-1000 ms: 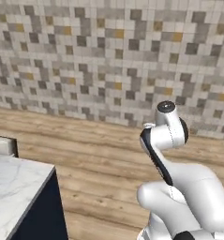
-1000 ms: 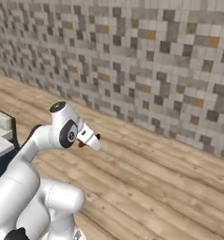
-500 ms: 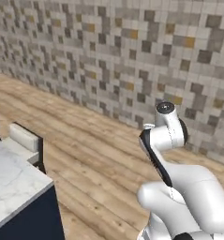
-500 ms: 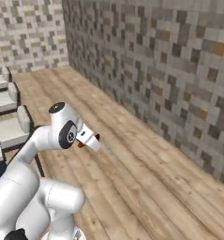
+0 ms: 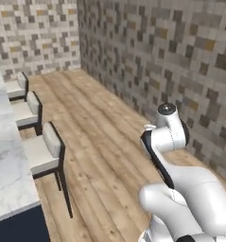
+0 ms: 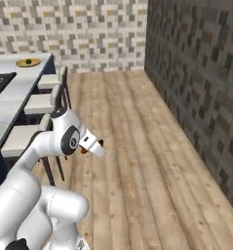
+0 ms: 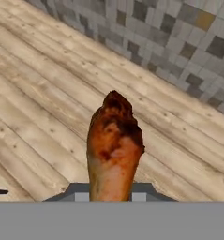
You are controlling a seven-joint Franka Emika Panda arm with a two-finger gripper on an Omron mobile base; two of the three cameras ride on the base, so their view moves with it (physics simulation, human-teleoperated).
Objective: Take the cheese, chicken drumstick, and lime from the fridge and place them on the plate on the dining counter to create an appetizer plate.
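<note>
A: Room, entry one. Floor (image 5: 100,127) of pale wood planks, running lengthwise. Two walls (image 5: 171,52) of small mottled grey, beige and brown tiles, meeting at a far corner.

B: Entry two, furniture. Dining counter (image 6: 13,100), white grey-veined marble, along the left side. Three stools (image 5: 43,151) with pale seats and dark legs, lined up against its edge.

A: On the counter, far end: the plate (image 6: 28,62), yellow rim, greenish centre. A black cooktop (image 6: 0,83) lies nearer, cut off by the frame edge.

B: Hard to make out?

A: In the left base view the counter is cropped, and only a sliver of yellow shows at its far end. The dark base under the marble shows as a corner only. The fingertips are masked by what they carry, and the arm's head covers most of the gripper from the left base view.

B: Entry three, the gripper (image 7: 112,194).

A: Clenched on the chicken drumstick (image 7: 114,150), reddish-brown, charred at its tip, standing straight up out of the jaws. It hangs over bare floor, well apart from the plate. A small brown end (image 6: 100,143) pokes past the white hand in the right base view.
</note>
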